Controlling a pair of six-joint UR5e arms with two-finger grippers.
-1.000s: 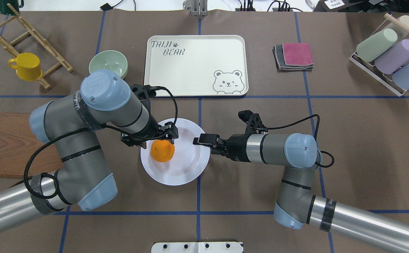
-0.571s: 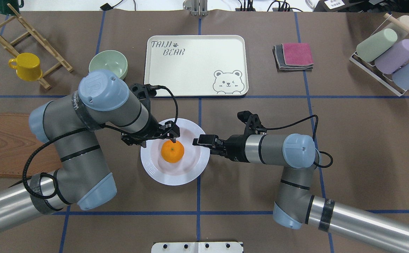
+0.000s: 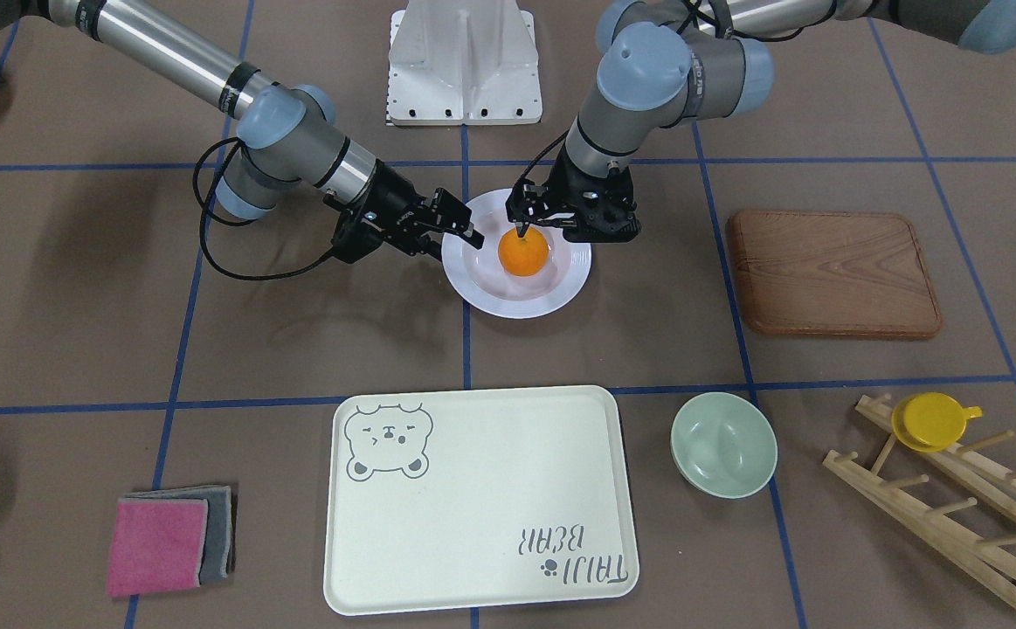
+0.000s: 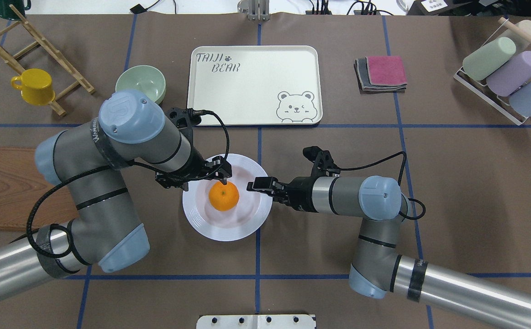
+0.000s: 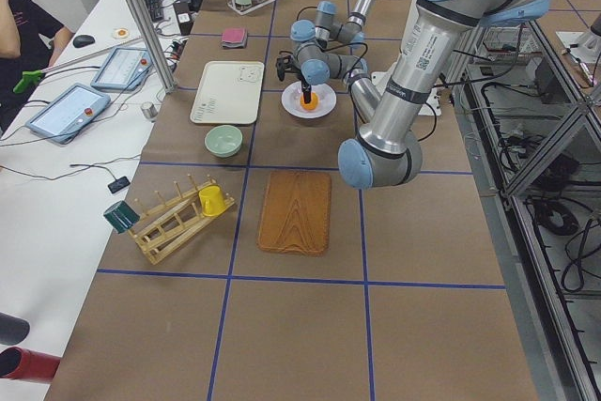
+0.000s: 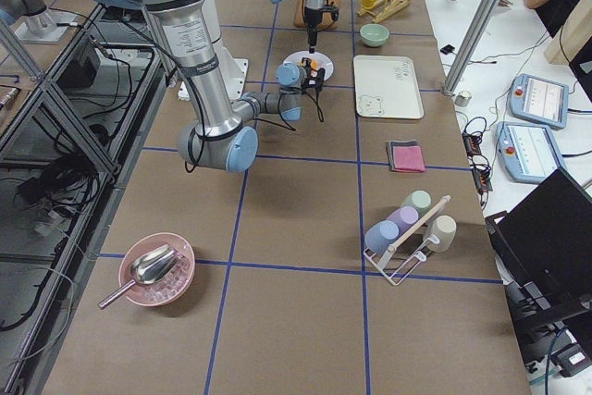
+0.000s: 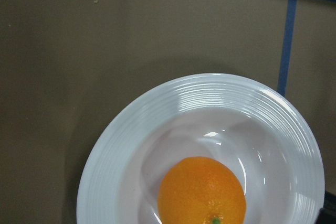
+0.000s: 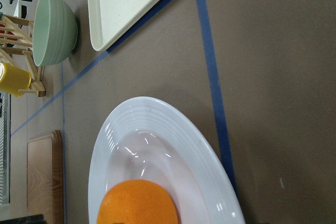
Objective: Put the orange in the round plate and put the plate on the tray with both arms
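Sitting in the sunken centre of the round plate [image 4: 201,224], the orange [image 4: 223,196] lies just below the left gripper [image 4: 219,172], whose jaws are spread and hold nothing. The right gripper [image 4: 258,184] reaches in slanting downward from the opposite side, at the plate's rim; whether it clamps the rim cannot be told. The tray [image 4: 251,91] lies beyond the plate, apart from it.

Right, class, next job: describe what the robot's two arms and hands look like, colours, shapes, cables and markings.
Both the left arm and right arm are round grey segments with shiny silver tubes, light-blue joint caps and black bands, some with white lettering. Each ends in a black two-finger hand: left hand, right hand. A loose black cable loops beside each wrist.
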